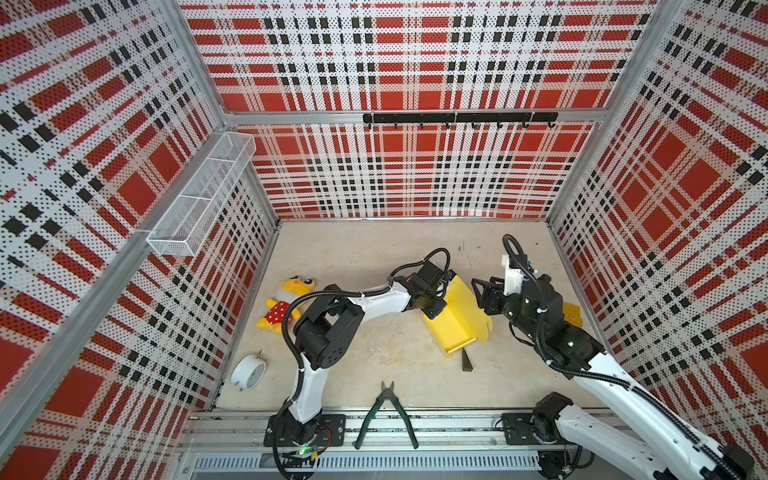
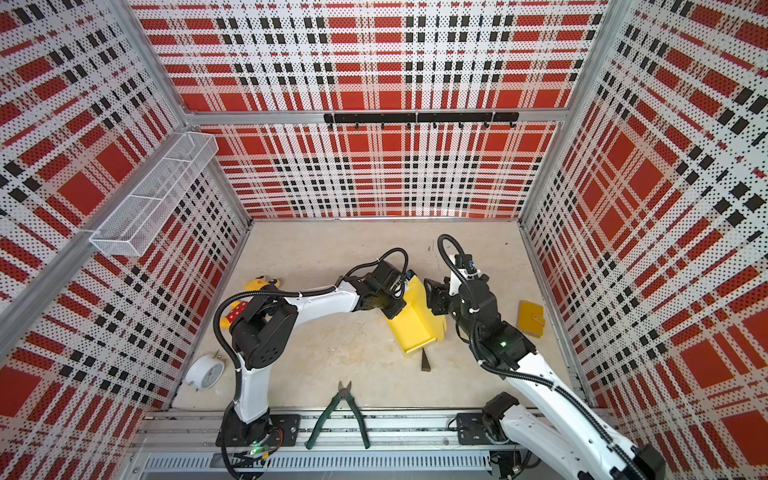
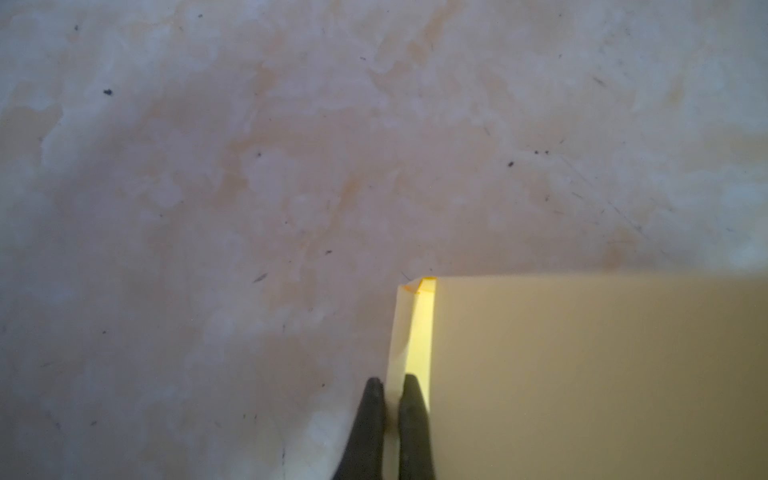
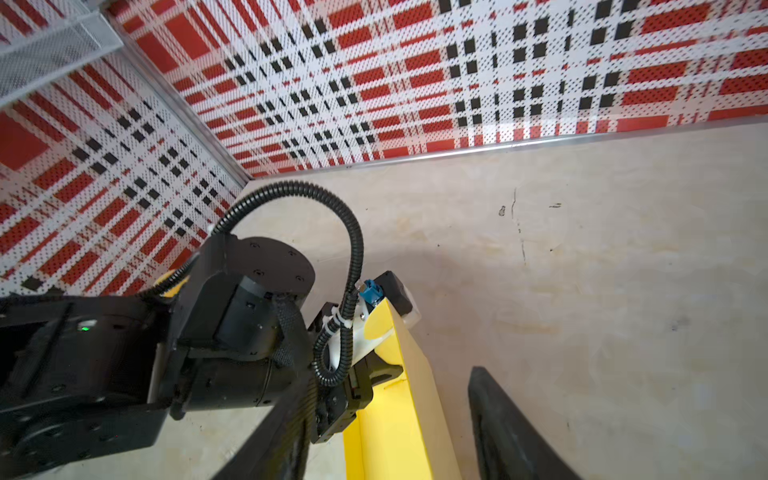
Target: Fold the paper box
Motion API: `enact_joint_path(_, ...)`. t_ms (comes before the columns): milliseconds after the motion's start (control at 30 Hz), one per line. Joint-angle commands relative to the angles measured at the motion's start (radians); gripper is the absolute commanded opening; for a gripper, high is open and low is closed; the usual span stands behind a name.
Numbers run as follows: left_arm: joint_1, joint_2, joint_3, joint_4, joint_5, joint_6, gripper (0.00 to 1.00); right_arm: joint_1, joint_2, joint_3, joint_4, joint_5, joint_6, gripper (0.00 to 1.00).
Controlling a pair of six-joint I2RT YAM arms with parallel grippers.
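Note:
The paper box (image 1: 455, 322) (image 2: 415, 324) is bright yellow card lying mid-table, partly folded, with low walls and one tall panel standing on its right side. My left gripper (image 1: 434, 309) (image 2: 392, 309) is at the box's left wall. In the left wrist view it (image 3: 390, 384) is shut on that thin wall of the box (image 3: 582, 374). My right gripper (image 1: 482, 291) (image 2: 436, 293) hovers just right of the tall panel and is open. In the right wrist view the box (image 4: 409, 436) shows between the spread fingers of the right gripper (image 4: 392, 378).
A plush toy (image 1: 282, 305) and a white alarm clock (image 1: 248, 371) lie at the left. Green pliers (image 1: 386, 415) rest at the front edge, and a dark wedge (image 1: 466, 360) lies just in front of the box. An orange-yellow flat piece (image 2: 530, 318) sits at the right wall.

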Motion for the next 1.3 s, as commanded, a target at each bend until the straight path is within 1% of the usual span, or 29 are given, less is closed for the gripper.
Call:
enact_joint_path(0, -0.012, 0.031, -0.033, -0.166, -0.086, 0.076, 0.00, -0.002, 0.096, 0.040, 0.008, -0.093, -0.083, 0.62)
enact_joint_path(167, -0.017, 0.009, -0.050, -0.148, -0.094, 0.079, 0.00, -0.004, 0.231, 0.099, -0.052, -0.116, -0.207, 0.62)
enact_joint_path(233, -0.016, 0.013, -0.053, -0.145, -0.094, 0.081, 0.00, -0.007, 0.270, 0.118, -0.075, -0.097, -0.242, 0.62)
enact_joint_path(300, -0.015, 0.017, -0.055, -0.143, -0.088, 0.077, 0.01, -0.030, 0.301, 0.125, -0.085, -0.079, -0.253, 0.60)
enact_joint_path(433, -0.017, 0.018, -0.057, -0.138, -0.081, 0.070, 0.04, -0.114, 0.330, 0.124, -0.067, -0.129, -0.238, 0.53)
enact_joint_path(533, -0.013, 0.020, -0.066, -0.129, -0.081, 0.066, 0.11, -0.159, 0.338, 0.125, -0.050, -0.183, -0.229, 0.45)
enact_joint_path(667, -0.016, 0.027, -0.075, -0.119, -0.077, 0.063, 0.18, -0.182, 0.363, 0.123, -0.041, -0.250, -0.234, 0.36)
enact_joint_path(733, -0.019, 0.035, -0.072, -0.120, -0.074, 0.062, 0.28, -0.184, 0.373, 0.121, -0.040, -0.291, -0.248, 0.29)
enact_joint_path(800, -0.022, 0.036, -0.072, -0.122, -0.075, 0.062, 0.36, -0.186, 0.379, 0.120, -0.048, -0.296, -0.263, 0.20)
enact_joint_path(833, -0.022, 0.033, -0.073, -0.121, -0.074, 0.058, 0.38, -0.188, 0.377, 0.121, -0.056, -0.293, -0.271, 0.17)
enact_joint_path(900, -0.020, 0.018, -0.084, -0.110, -0.077, 0.055, 0.41, -0.203, 0.366, 0.115, -0.062, -0.287, -0.277, 0.14)
enact_joint_path(967, -0.015, 0.011, -0.091, -0.099, -0.072, 0.047, 0.39, -0.222, 0.349, 0.102, -0.053, -0.301, -0.273, 0.12)
enact_joint_path(1067, -0.013, 0.022, -0.085, -0.098, -0.071, 0.050, 0.28, -0.236, 0.328, 0.092, -0.044, -0.320, -0.264, 0.12)
enact_joint_path(1100, -0.014, 0.030, -0.080, -0.101, -0.071, 0.053, 0.24, -0.236, 0.323, 0.093, -0.043, -0.323, -0.261, 0.12)
enact_joint_path(1200, -0.019, 0.044, -0.073, -0.108, -0.081, 0.055, 0.03, -0.238, 0.311, 0.095, -0.044, -0.331, -0.253, 0.13)
enact_joint_path(1233, -0.022, 0.046, -0.073, -0.107, -0.081, 0.052, 0.00, -0.238, 0.306, 0.096, -0.045, -0.334, -0.250, 0.13)
enact_joint_path(1267, -0.021, 0.045, -0.072, -0.108, -0.081, 0.052, 0.00, -0.238, 0.301, 0.097, -0.047, -0.338, -0.248, 0.13)
